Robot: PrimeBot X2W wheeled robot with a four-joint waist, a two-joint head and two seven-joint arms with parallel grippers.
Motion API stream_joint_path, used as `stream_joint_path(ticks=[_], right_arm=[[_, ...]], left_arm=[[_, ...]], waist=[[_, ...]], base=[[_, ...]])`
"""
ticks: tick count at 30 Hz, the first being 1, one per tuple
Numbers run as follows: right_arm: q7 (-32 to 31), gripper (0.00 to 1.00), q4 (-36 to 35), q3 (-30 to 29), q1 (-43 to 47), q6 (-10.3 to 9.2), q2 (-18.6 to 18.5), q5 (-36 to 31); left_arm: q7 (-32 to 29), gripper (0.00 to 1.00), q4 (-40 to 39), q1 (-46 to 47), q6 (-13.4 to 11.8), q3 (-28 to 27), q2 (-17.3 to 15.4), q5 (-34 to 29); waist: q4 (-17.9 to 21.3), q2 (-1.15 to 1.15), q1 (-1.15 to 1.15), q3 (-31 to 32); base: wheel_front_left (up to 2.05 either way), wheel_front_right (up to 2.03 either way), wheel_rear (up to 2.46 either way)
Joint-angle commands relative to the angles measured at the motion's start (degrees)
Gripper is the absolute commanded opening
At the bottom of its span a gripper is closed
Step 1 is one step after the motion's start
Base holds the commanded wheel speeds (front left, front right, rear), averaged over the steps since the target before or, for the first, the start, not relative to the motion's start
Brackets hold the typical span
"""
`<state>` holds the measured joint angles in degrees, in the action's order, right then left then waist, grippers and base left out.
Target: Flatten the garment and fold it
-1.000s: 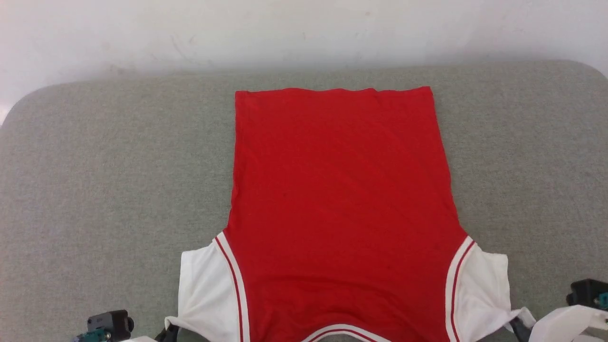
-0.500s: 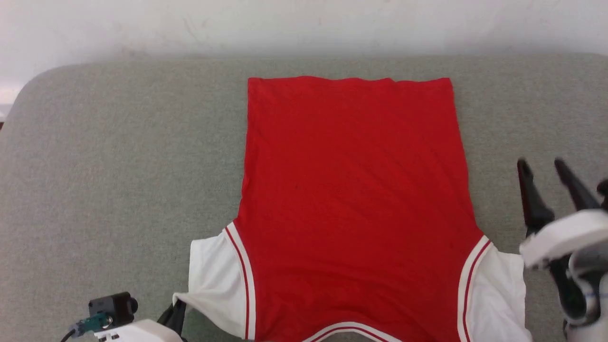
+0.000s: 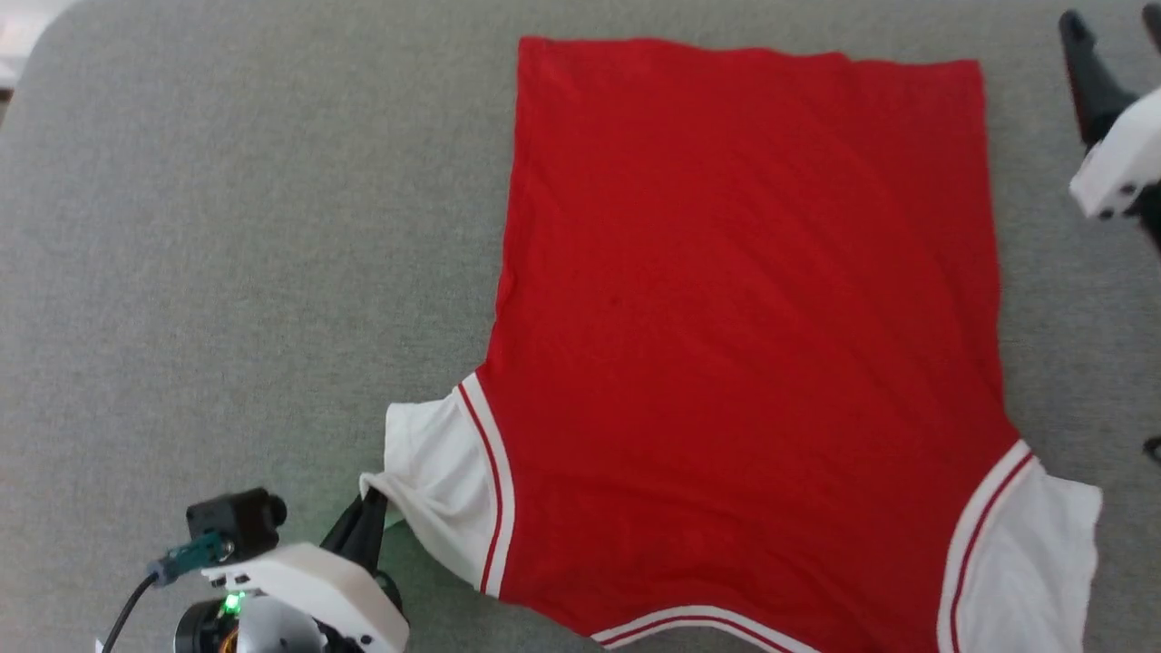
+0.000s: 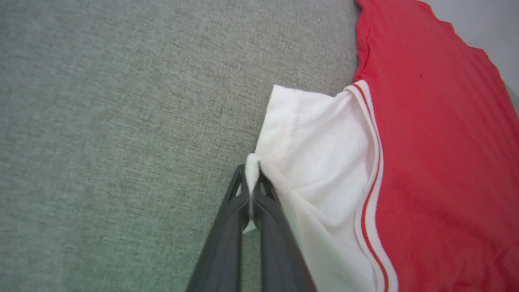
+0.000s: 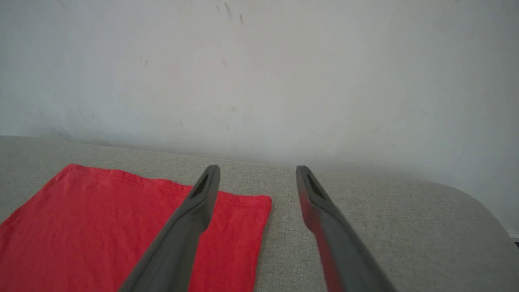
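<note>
grey fabric surface, scuffed white wall behind, left gripper pinching garment, right gripper wide

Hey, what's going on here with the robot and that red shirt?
A two-armed robot is laying out a red jersey on a grey padded surface. The jersey lies spread out, plain red side up, with no fold made yet. The left gripper is shut on the edge of the white sleeve on the robot's left, which is a little bunched. The right gripper is open, holds nothing, and hovers near the far right corner of the hem.
</note>
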<state>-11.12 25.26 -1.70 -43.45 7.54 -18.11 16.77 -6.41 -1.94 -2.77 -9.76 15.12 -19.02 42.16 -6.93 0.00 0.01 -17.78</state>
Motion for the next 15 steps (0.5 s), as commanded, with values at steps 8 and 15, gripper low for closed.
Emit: stream_joint_path(ticks=[8, 15], right_arm=[[-15.7, 1.0, 11.6, -6.0, -13.4, -0.05, -3.0, -5.5], [-24.9, 1.0, 13.4, -10.4, -17.5, -0.05, -3.5, -10.0]], left_arm=[[2.7, 0.0, 0.7, 4.8, 1.9, 1.9, 2.6, -1.2], [3.9, 0.0, 0.6, 6.3, 2.4, 3.1, 3.6, -2.0]], waist=[[-9.2, 0.0, -0.01, -12.8], [-11.3, 0.0, -0.01, -15.9]], base=[[0.0, 0.0, 0.0], [0.0, 0.0, 0.0]])
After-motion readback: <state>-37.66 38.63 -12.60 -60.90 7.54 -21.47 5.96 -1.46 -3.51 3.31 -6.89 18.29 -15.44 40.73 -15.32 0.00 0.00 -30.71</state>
